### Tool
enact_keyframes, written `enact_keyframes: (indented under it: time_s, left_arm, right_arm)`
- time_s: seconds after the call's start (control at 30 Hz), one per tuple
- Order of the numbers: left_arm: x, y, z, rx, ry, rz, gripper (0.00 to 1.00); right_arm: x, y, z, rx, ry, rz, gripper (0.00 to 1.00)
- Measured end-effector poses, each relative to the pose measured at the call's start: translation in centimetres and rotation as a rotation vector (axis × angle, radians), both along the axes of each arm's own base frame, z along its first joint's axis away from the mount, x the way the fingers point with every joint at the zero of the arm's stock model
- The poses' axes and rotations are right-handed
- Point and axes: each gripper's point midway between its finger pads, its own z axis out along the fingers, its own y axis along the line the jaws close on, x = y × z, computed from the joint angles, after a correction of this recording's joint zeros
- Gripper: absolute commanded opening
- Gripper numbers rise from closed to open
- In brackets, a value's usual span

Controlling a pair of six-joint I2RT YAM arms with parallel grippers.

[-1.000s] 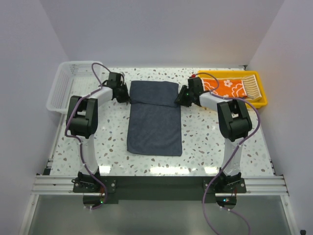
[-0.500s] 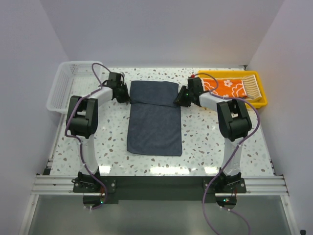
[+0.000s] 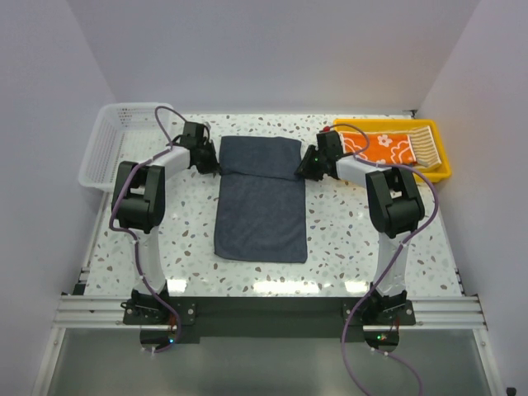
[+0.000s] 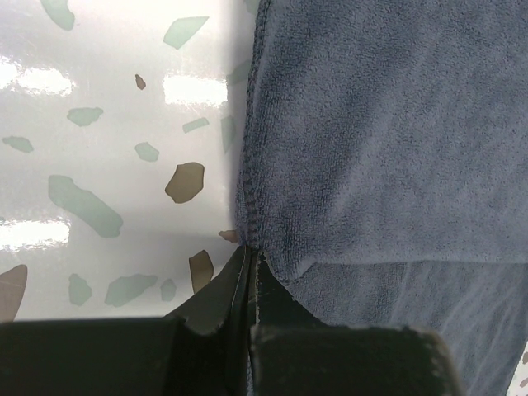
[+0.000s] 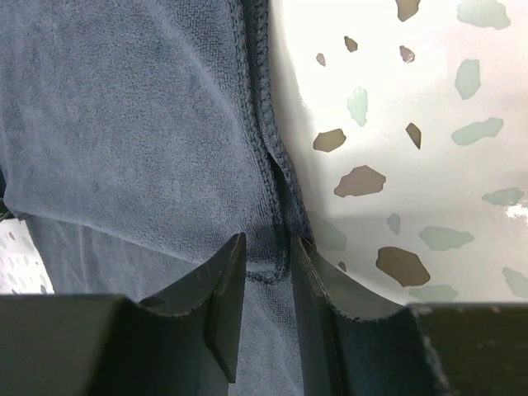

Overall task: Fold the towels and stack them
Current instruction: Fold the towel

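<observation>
Dark blue-grey towel lies flat on the table, left of the yellow tray, its far part folded back over itself. Left gripper: jaws together, pinching the fold's corner farthest from the tray. Right gripper: jaws slightly apart, straddling the hem at the fold's corner nearest the tray. Orange flower-print towel lies inside the tray.
</observation>
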Motion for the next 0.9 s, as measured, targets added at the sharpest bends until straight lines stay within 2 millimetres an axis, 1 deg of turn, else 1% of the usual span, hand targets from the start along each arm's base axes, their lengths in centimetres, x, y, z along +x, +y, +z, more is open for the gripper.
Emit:
enact_keyframes:
  time_s: [0.23, 0.3, 0.37, 0.5, 0.63, 0.77, 0.87, 0.9]
  left_arm:
    - [-0.21, 0.02, -0.11, 0.002, 0.009, -0.001, 0.00]
    - [-0.25, -0.01, -0.13, 0.002, 0.011, -0.002, 0.00]
    - [-0.32, -0.02, -0.16, 0.003, 0.013, -0.002, 0.00]
    - [-0.39, -0.15, -0.18, 0.003, 0.015, -0.005, 0.00]
    - [-0.43, -0.21, -0.19, 0.005, 0.015, -0.008, 0.00]
    - [-0.44, -0.20, -0.20, 0.007, 0.015, -0.012, 0.00]
    - [-0.45, -0.19, -0.21, 0.007, 0.015, -0.012, 0.00]
    - [-0.45, -0.20, -0.21, 0.007, 0.015, -0.012, 0.00]
  right_arm:
    - [0.06, 0.59, 0.23, 0.026, -0.005, 0.021, 0.28]
    - [0.40, 0.74, 0.47, 0.030, -0.013, 0.024, 0.25]
    - [0.71, 0.86, 0.58, 0.032, -0.020, 0.026, 0.20]
    - [0.76, 0.88, 0.48, 0.031, -0.019, 0.028, 0.15]
    - [0.78, 0.90, 0.53, 0.029, -0.021, 0.029, 0.16]
    - [0.59, 0.77, 0.34, 0.021, -0.012, 0.031, 0.28]
    - [0.55, 0.77, 0.22, 0.020, -0.008, 0.032, 0.32]
    - [0.52, 0.81, 0.17, 0.020, -0.008, 0.033, 0.33]
